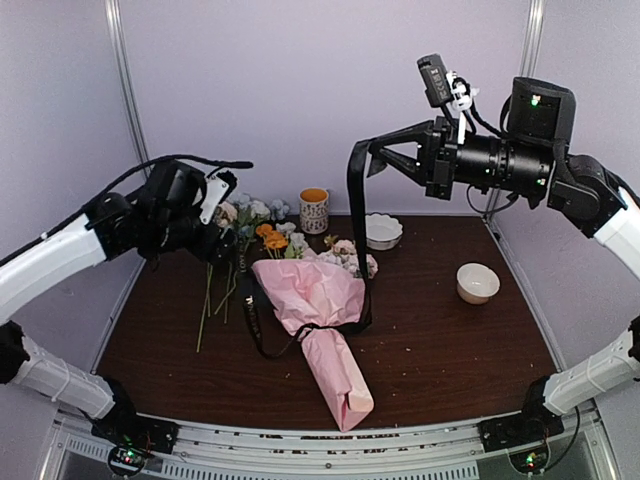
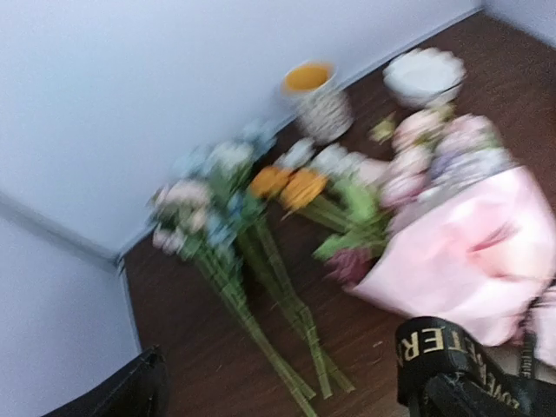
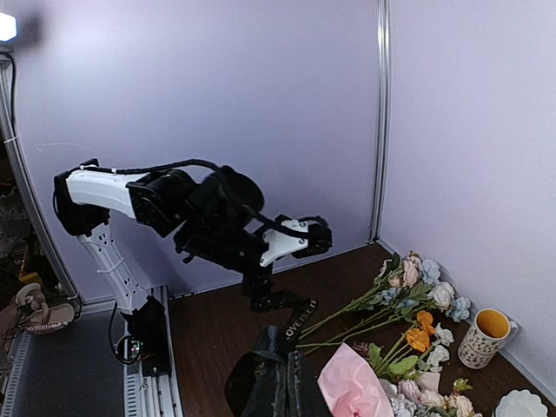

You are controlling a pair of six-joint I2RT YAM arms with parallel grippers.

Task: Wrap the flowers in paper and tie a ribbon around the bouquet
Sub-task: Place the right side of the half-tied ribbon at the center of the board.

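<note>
**Ribbon slung around the bouquet, right arm holding one end high**

On my screen the bouquet lies in the middle of the table. Its blooms point to the far side, and its narrow tail points to the near edge, a little to the right. The paper is rolled around it as a crinkled pink cone.

The ribbon crosses over the cone at its pinched waist. On the right it climbs steeply to the right gripper, which hangs well above the table just right of centre. That gripper's jaws are pinched together on the band.

On the left the ribbon loops across the tabletop just beside the cone. From there it rises to the left gripper, which sits well above the table, left of the blooms. Its jaws stand wide apart. In the blurred left wrist view one of its fingers shows at the lower left corner. The ribbon's gold-lettered end drapes over the other finger at the lower right. I cannot tell whether it is caught there or only resting.

The loose flowers lie left of the bouquet's head, blooms toward the far wall and stalks running near and left.

A patterned mug with an orange inside stands at the far edge. A scalloped white bowl sits just to its right. A plain bowl sits farther right and nearer.
</note>
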